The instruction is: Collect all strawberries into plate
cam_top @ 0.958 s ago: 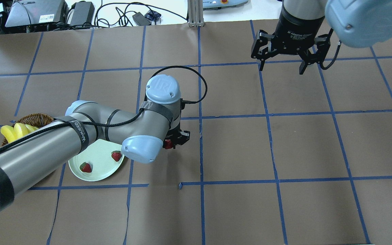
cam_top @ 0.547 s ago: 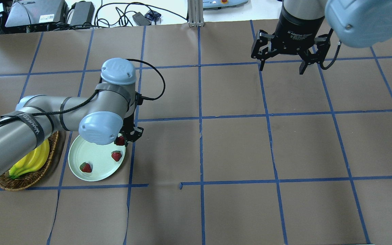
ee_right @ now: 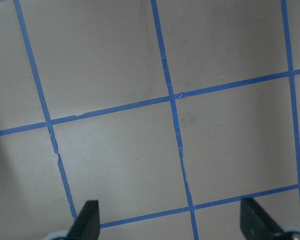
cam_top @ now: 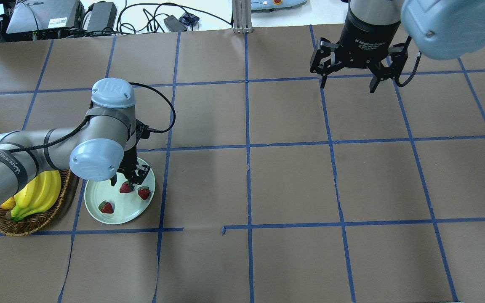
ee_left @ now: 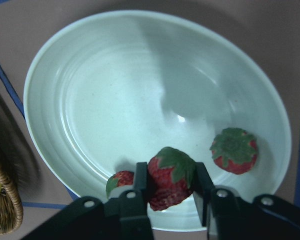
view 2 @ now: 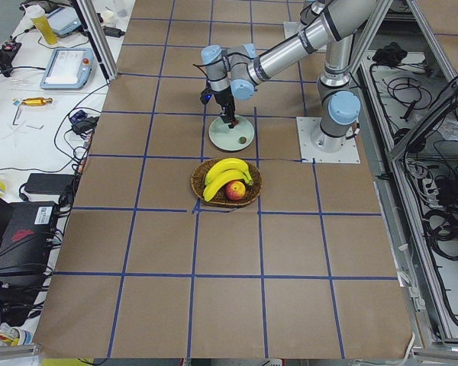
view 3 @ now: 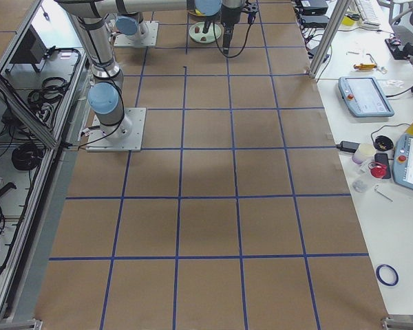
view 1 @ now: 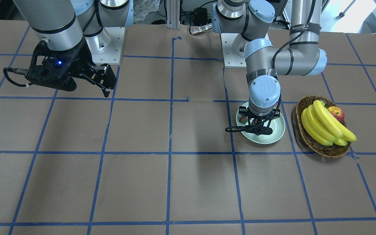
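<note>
The pale mint-green plate [cam_top: 99,194] lies at the near left of the table. Two strawberries lie in it, one at its right [cam_top: 143,192] and one at its front left [cam_top: 106,207]. My left gripper [cam_top: 123,184] hangs over the plate, opening around the third strawberry [cam_top: 125,187]. In the left wrist view the fingers [ee_left: 140,187] are still around that strawberry [ee_left: 171,177] low over the plate [ee_left: 115,100], with the other two strawberries [ee_left: 234,150] [ee_left: 119,182] beside it. My right gripper [cam_top: 347,82] is open and empty, high over the far right; it also shows in the right wrist view [ee_right: 171,225].
A brown wicker basket [cam_top: 36,221] with bananas [cam_top: 36,195] stands just left of the plate. In the front-facing view it [view 1: 308,138] also holds a red-yellow apple [view 1: 336,113]. Blue tape lines grid the brown table cover.
My left arm has swung left with the strawberry, from the table right of the plate to over the plate's middle. The right arm has not moved.
</note>
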